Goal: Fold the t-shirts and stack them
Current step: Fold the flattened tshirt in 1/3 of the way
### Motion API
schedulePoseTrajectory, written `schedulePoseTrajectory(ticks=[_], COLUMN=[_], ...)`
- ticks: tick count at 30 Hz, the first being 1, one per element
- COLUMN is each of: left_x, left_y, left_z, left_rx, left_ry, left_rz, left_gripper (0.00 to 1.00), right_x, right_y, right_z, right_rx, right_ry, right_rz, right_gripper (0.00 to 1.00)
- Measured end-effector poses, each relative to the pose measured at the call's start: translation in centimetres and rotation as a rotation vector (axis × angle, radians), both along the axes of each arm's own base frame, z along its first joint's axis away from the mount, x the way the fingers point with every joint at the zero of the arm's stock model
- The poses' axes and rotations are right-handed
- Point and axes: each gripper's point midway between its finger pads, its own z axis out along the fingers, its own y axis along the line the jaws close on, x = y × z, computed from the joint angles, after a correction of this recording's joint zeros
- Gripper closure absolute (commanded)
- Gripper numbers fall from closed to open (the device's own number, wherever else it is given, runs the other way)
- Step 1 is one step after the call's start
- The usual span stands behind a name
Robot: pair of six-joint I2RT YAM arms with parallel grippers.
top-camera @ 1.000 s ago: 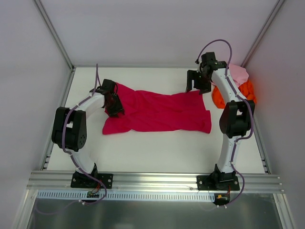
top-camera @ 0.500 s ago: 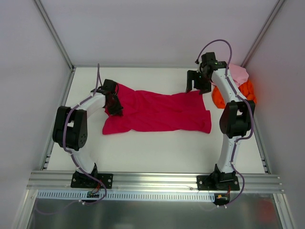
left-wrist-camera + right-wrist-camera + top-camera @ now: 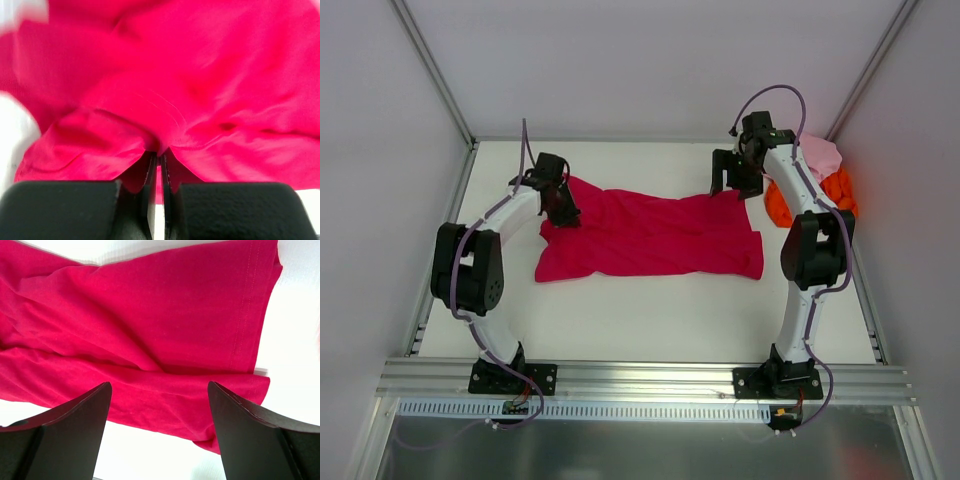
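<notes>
White counter (image 3: 650,310) holds the crimson t-shirt (image 3: 660,235) laid across its middle; the pink t-shirt (image 3: 820,153) and orange t-shirt (image 3: 841,190) sit heaped far right. The first fold looks underway: the left claw (image 3: 160,161) pinches the crimson cloth's left end, while the right claw (image 3: 159,387) hangs spread and should next close on the far-right corner.

Robotics laboratory test cell. A plain white worktop (image 3: 650,320) lies inside an enclosure of blank pale walls (image 3: 650,60) edged by slanting aluminium posts (image 3: 432,72). Two white-and-black robot arms, the left arm (image 3: 480,275) and the right arm (image 3: 812,250), are bolted to a slotted aluminium rail (image 3: 650,378) along the near edge. Purple cables (image 3: 775,90) loop along their links. A bare metal sheet (image 3: 620,450) lies below the rail.
</notes>
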Motion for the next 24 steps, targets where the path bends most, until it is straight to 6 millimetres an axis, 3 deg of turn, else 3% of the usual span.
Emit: schedulePoseTrajectory(ticks=[5, 9, 10, 12, 13, 18, 24], left_x=[4.2, 7.4, 8.0, 9.2, 9.7, 9.5, 8.6], left_y=[-0.9, -1.6, -1.7, -2.0, -2.1, -2.0, -1.4], left_z=[5.0, 7.7, 7.9, 7.7, 7.4, 3.6, 2.2], left_rx=[-0.032, -0.048, -0.049, -0.042, -0.04, -0.02, 0.008], left_ry=[-0.145, -0.22, -0.227, -0.23, -0.226, -0.132, -0.09], left_rz=[0.0, 0.001, 0.0, -0.012, -0.014, -0.012, -0.003], left_gripper=[1.0, 1.0, 0.79, 0.06, 0.01, 0.01, 0.01], right_x=[0.0, -0.1, -0.1, -0.1, -0.1, -0.5, -0.6], right_y=[0.1, 0.1, 0.1, 0.1, 0.1, 0.1, 0.1], right_z=[0.0, 0.1, 0.2, 0.4, 0.5, 1.1, 1.6], right_rx=[0.0, 0.001, 0.001, 0.002, 0.001, 0.001, 0.002], right_ry=[0.001, -0.002, -0.004, -0.008, -0.011, -0.023, -0.035], right_rz=[0.002, 0.003, 0.003, 0.004, 0.004, 0.009, 0.012], right_gripper=[0.17, 0.17, 0.17, 0.17, 0.17, 0.17, 0.17])
